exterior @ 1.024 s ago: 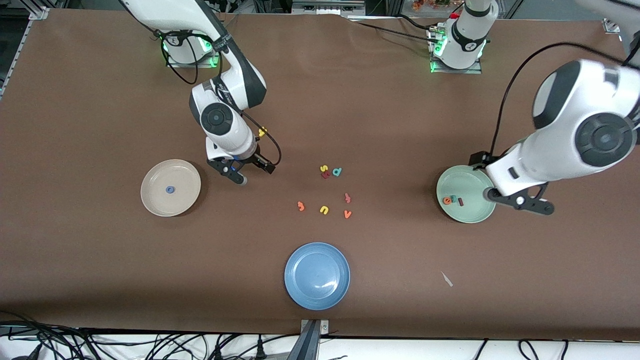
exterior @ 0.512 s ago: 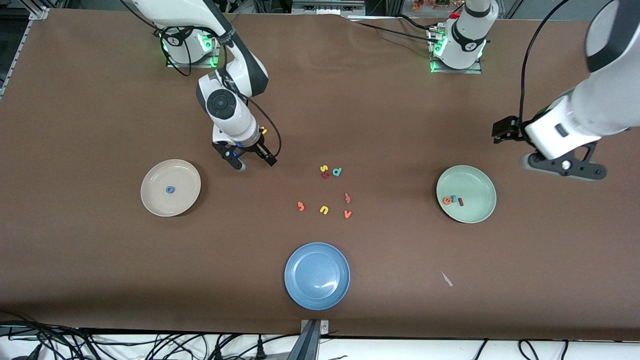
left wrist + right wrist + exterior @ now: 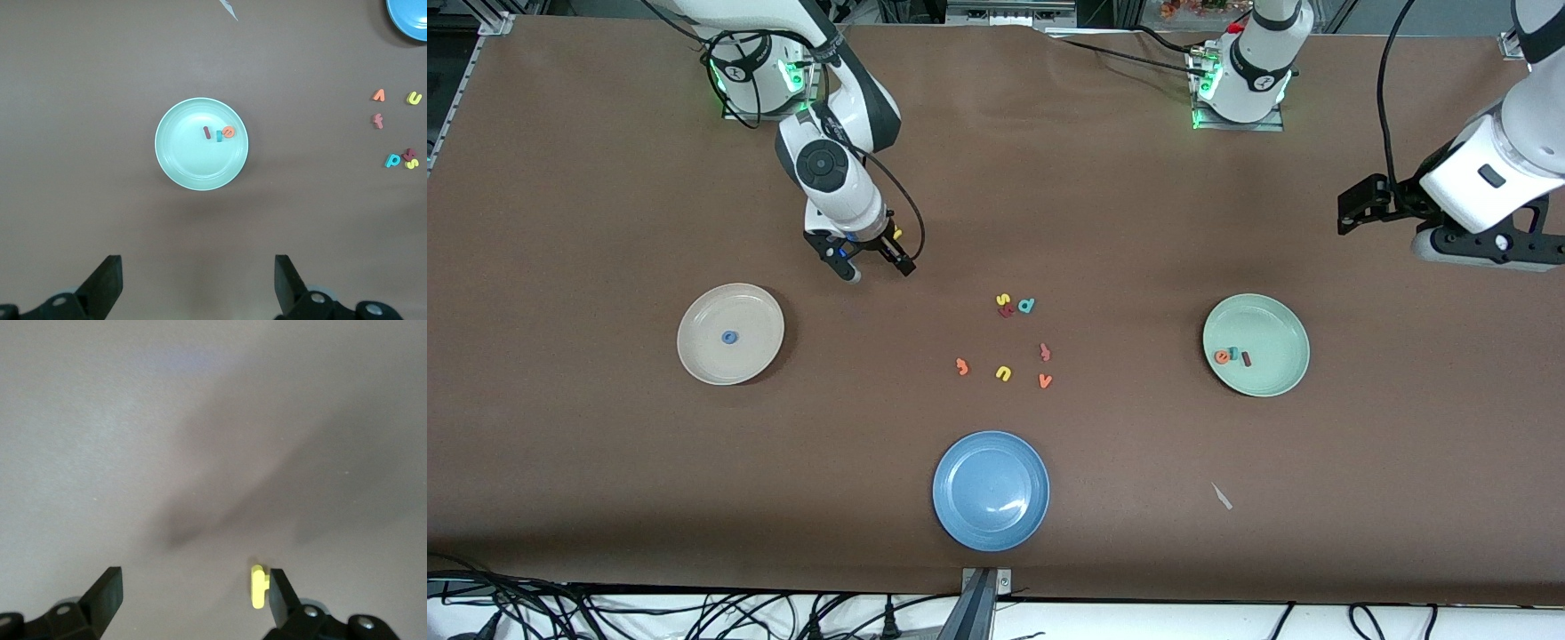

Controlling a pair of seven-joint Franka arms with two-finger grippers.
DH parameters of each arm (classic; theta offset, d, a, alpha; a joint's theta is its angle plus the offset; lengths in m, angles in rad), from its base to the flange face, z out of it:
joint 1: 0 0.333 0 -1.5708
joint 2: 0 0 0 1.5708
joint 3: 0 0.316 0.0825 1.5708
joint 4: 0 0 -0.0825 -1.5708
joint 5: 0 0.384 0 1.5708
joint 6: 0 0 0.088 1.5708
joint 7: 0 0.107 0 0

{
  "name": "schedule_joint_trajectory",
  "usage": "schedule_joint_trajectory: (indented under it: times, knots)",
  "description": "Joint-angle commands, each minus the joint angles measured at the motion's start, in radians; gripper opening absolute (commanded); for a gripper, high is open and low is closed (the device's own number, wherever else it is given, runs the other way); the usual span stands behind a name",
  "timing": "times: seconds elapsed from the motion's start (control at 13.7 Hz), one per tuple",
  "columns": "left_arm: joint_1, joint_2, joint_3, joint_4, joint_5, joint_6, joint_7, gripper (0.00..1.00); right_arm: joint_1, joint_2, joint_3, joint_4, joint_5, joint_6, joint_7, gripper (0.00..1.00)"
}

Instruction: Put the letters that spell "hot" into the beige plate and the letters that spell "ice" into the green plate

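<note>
firstly, hot letters: the blue o lies in the beige plate, near its middle. the yellow h and the orange t lie loose on the table, between the two task plates.
ice letters: the orange e, teal c and dark red i lie in a short row inside the green plate, close together.
beige plate: flat on the table, toward the right arm's end.
green plate: flat on the table, toward the left arm's end, well apart from the beige plate.
loose letters: the h sits against a dark red letter, with a teal d just beside them. nearer the camera lie a pink hooked letter, an orange v, a yellow u and the t, each apart from the others.
right gripper: fingers spread apart and empty, over bare table between the beige plate and the loose letters. its wrist view shows a small yellow piece beside one finger. what it is cannot be told.
left gripper: fingers wide apart, empty, up over bare table at the left arm's end. its wrist view looks down on the green plate.
blue plate: nearest the camera, in line with the loose letters.
white scrap: on the table, nearer the camera than the green plate.
</note>
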Motion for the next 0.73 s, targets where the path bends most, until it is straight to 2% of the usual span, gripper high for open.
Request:
schedule_joint_trajectory:
  times: [0.0,0.22,0.66]
  knots:
    - [-0.004,-0.045,0.015,-0.05,-0.014,-0.002,-0.049,1.0,0.001,-0.04,0.025,-0.091,0.021,0.088,0.038,0.97]
    - [0.001,-0.037,0.009,-0.033,0.006,-0.025,-0.091,1.0,0.001,-0.057,0.049,-0.125,0.021,0.108,0.062,0.97]
    - [0.018,-0.035,0.009,-0.005,-0.003,-0.022,-0.039,1.0,0.001,-0.055,0.049,-0.187,0.021,0.188,0.048,0.96]
